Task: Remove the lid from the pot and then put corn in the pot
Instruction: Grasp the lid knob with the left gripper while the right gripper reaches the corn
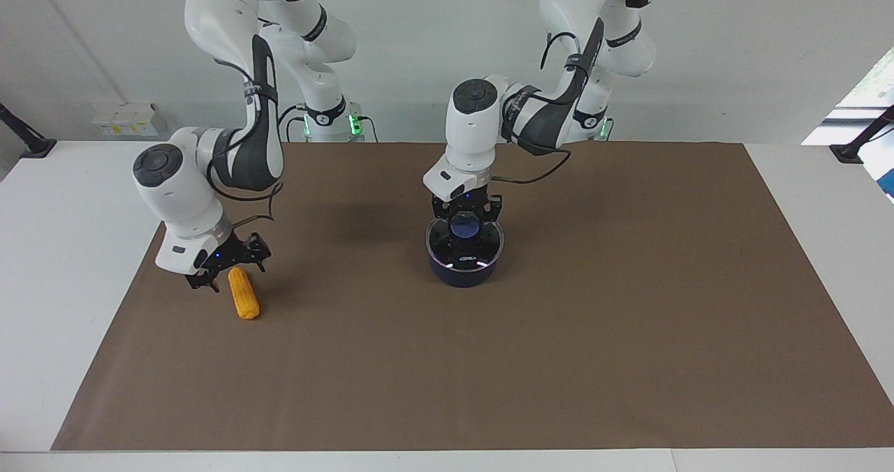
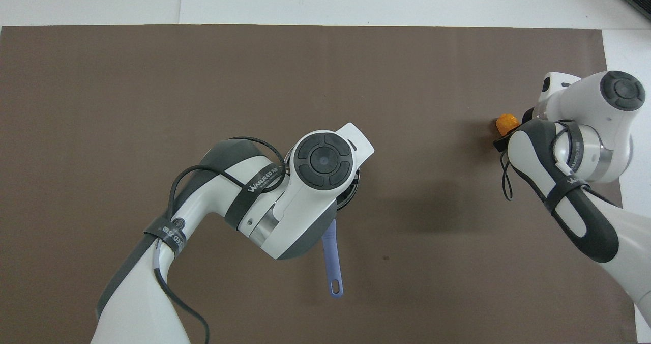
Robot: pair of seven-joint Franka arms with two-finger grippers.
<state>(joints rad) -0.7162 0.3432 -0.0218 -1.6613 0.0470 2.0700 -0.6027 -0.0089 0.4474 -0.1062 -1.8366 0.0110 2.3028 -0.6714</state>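
Left gripper is sitting down on the lid, fingers either side of the blue knob; can't tell if they're clenched on it yet. Lid is seated on the pot, mid-table, handle pointing toward the robots. In the overhead view the left wrist is covering lid and pot almost entirely.

Right gripper is hanging low at the corn, fingers spread around the end nearer the robots; contact unclear. Corn is lying on the table toward the right arm's end, well apart from the pot.

Step in hand, as I read it: lid grasp and lift. Doing it well:
- close fully on the knob before any upward move; it's small and round, an off-centre pinch is likely to slip
- pull straight up so the rim isn't dragging the pot along
- set the lid down away from the pot, clear of the path from the corn
- right arm: straddle the cob across its width, nearer the middle; an end grip is likely to let it pivot.
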